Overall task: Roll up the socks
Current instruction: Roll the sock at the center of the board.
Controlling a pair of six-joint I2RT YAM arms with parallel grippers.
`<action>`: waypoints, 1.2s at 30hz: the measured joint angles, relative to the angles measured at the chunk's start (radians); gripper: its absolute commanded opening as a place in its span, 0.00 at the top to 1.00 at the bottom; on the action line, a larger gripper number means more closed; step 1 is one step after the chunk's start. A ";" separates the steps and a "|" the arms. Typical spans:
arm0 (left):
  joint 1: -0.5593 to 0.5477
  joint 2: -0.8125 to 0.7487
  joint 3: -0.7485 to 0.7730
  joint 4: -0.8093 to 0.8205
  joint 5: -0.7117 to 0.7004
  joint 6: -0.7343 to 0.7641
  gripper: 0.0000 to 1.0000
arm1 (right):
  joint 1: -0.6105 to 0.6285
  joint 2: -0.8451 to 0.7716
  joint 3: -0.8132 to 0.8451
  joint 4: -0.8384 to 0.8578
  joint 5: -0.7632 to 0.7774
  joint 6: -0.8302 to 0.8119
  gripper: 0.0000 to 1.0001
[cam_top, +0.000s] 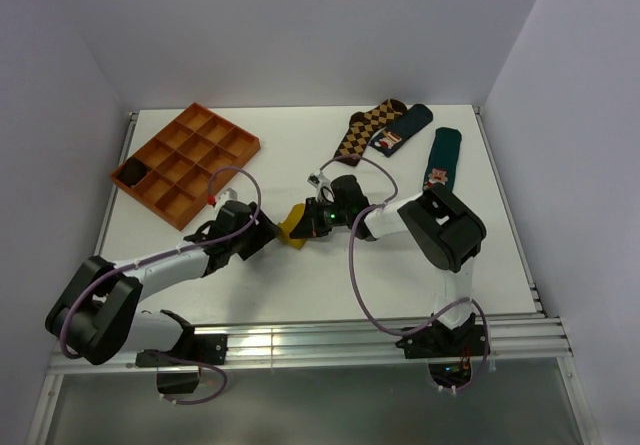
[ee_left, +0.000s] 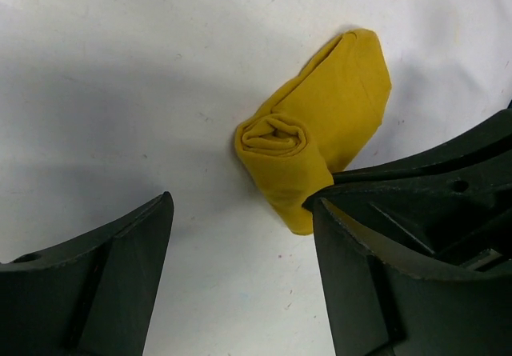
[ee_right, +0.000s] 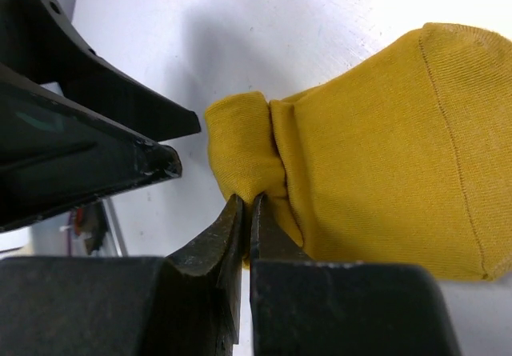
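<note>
Two grippers are being used on the table (cam_top: 300,155): the left gripper (ee_left: 238,201) is closing but still open, empty, beside the roll, probably for a fresh grasp; the sock (ee_left: 336,108), half rolled between them, is being clamped at a fold by the closed right gripper (ee_right: 246,208), likely stopping unrolling

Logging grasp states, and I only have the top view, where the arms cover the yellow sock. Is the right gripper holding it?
Observer: Yes. In the right wrist view the right gripper is shut on a fold of the sock.
Operator: And the left one?
Observer: The left gripper is open, gripping nothing; the sock lies just past its tips.
Operator: Is it rolled?
Observer: Partly: the left wrist view shows a spiral at one end, the rest unrolled.
</note>
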 measured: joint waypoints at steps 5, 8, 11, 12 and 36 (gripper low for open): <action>0.000 0.050 0.000 0.048 0.025 -0.011 0.27 | -0.022 0.031 0.042 -0.045 -0.058 0.036 1.00; 0.000 0.079 0.000 0.084 0.039 -0.019 0.28 | -0.029 0.042 0.060 -0.068 -0.079 0.053 1.00; 0.000 0.102 0.000 0.122 0.043 -0.025 0.31 | -0.035 0.051 0.073 -0.085 -0.092 0.061 1.00; 0.000 0.107 0.000 0.131 0.042 -0.027 0.31 | -0.037 0.052 0.074 -0.087 -0.096 0.063 1.00; 0.000 0.200 0.010 0.247 0.032 -0.091 0.84 | -0.050 0.068 0.082 -0.084 -0.127 0.074 0.82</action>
